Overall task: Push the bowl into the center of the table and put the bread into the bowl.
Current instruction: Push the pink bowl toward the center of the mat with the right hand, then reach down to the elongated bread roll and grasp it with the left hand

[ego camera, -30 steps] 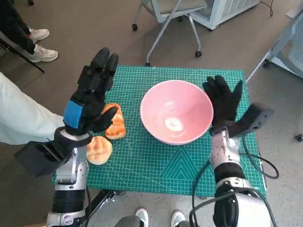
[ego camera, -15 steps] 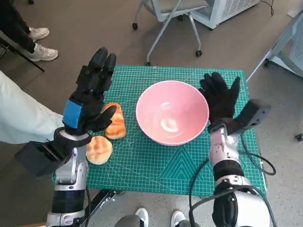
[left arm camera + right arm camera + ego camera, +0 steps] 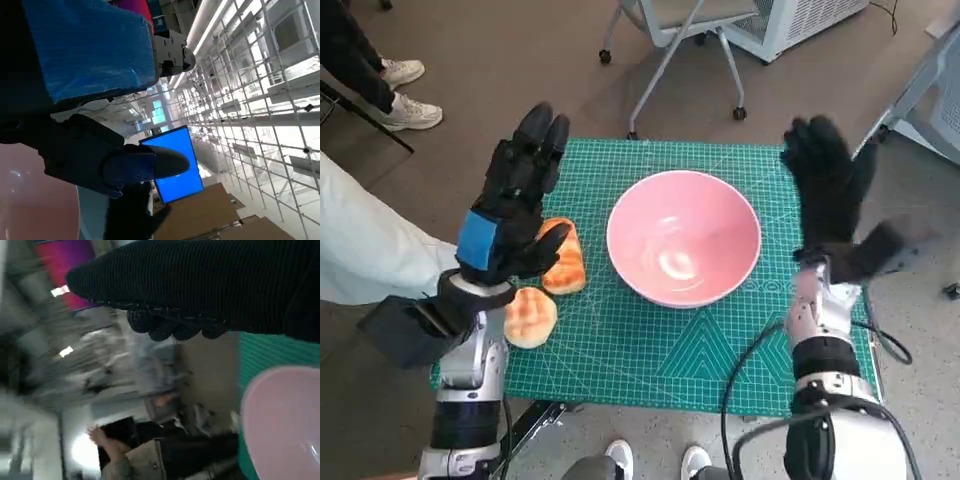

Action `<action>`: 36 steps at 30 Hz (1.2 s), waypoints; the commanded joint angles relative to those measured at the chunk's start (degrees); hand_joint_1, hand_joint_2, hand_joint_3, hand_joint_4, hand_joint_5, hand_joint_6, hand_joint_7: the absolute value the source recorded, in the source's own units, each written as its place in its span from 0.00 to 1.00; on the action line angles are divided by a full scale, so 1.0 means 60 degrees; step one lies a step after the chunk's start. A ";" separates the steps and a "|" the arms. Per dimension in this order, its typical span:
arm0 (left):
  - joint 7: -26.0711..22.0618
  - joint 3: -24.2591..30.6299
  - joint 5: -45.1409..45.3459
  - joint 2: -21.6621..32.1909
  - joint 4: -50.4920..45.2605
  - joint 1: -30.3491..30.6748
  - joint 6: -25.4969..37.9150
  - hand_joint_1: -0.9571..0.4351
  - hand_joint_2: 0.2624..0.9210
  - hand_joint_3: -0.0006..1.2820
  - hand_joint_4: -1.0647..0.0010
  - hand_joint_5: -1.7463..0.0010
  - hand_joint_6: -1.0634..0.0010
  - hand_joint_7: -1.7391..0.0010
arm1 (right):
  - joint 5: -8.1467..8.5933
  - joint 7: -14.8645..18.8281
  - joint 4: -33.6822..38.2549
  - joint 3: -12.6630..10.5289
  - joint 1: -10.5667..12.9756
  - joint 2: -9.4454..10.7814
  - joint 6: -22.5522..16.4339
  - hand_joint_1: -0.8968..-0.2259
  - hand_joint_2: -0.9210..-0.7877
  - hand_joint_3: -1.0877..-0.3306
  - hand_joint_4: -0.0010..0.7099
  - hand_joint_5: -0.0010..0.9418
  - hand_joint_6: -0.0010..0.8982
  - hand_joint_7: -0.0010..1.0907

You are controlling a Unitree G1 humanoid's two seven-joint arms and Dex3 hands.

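Pink bowl looks about centred on the green-matted desk, so the push seems done; both bread pieces lie beside it by the left hand, which like the right hand is raised, spread, empty.

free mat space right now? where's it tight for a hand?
Bare mat runs along the near edge in front of the pink bowl, and in the far corners beside it. A strip lies bare right of the bowl, under the raised right hand. Crowded on the left: two bread pieces sit close together beneath the left hand.
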 commanded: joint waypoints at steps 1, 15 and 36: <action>0.0017 -0.0007 0.0040 0.0032 0.0115 -0.0324 0.0088 0.26 1.00 0.33 0.96 1.00 1.00 0.84 | -0.0063 0.0559 -0.0963 0.0385 0.0700 -0.0023 -0.0488 0.41 0.00 0.41 0.23 0.02 0.21 0.21; -0.0059 -0.0084 -0.0015 0.0026 0.0042 -0.0747 0.0286 0.25 1.00 0.30 0.95 1.00 0.99 0.82 | 0.1151 0.2032 -0.5552 0.1616 0.2496 0.0417 0.0257 0.35 0.00 0.45 0.25 0.01 0.20 0.27; -0.0820 -0.0070 -0.0066 0.0322 0.0201 -0.0975 -0.0204 0.25 1.00 0.30 0.95 1.00 1.00 0.82 | 0.0818 0.1749 -0.7084 0.2342 0.3015 0.0381 0.1379 0.23 0.00 0.59 0.26 0.00 0.08 0.54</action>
